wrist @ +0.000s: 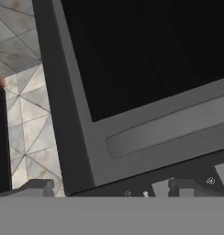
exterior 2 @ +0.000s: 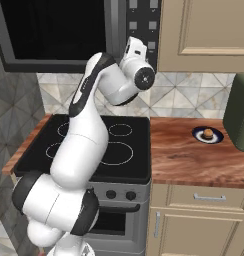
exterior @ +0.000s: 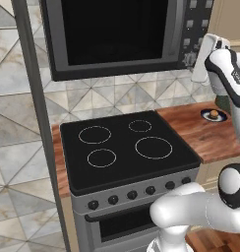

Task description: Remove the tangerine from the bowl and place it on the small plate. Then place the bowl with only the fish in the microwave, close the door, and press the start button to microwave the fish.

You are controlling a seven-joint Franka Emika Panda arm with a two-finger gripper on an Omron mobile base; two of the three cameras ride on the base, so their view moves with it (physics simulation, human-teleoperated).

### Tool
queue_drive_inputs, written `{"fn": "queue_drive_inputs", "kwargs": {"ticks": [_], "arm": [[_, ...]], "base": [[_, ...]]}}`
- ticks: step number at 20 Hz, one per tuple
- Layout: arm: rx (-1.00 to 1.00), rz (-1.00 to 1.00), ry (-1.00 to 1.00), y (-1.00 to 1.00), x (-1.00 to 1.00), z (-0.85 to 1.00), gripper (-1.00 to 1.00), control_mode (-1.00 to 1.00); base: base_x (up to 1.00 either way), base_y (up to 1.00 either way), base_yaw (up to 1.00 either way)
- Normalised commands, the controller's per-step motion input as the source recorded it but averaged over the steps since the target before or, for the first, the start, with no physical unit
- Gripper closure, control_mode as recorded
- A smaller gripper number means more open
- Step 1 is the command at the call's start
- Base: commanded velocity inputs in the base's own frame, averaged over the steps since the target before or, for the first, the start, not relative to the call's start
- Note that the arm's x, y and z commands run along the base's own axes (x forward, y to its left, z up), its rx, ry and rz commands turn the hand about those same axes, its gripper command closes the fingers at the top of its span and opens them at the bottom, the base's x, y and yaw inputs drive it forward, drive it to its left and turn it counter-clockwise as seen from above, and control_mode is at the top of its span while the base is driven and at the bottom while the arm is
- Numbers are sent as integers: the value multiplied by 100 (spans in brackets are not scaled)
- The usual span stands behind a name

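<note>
Orange tangerine sits, apparently, on the small plate.

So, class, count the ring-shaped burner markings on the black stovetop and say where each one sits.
4. On the stovetop: rear left, rear right, front left, front right. In the right base view the arm covers some of them.
</note>
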Motion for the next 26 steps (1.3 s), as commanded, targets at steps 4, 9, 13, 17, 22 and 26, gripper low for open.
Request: {"fn": "queue_drive_inputs", "kwargs": {"ticks": [4, 9, 13, 17, 22, 26], "arm": [[0, 3, 0, 0, 48, 5, -100, -100], [0, 1, 0, 0, 53, 0, -100, -100], [0, 0, 0, 0, 55, -2, -100, -100], [0, 0, 0, 0, 45, -12, -100, -100], [0, 0, -1, 0, 24, -30, -100, -100], [0, 0, -1, 34, 0, -72, -100, -100]], "base": [[0, 0, 0], [0, 0, 0], [0, 0, 0], [0, 0, 0], [0, 0, 0], [0, 0, 0]]}}
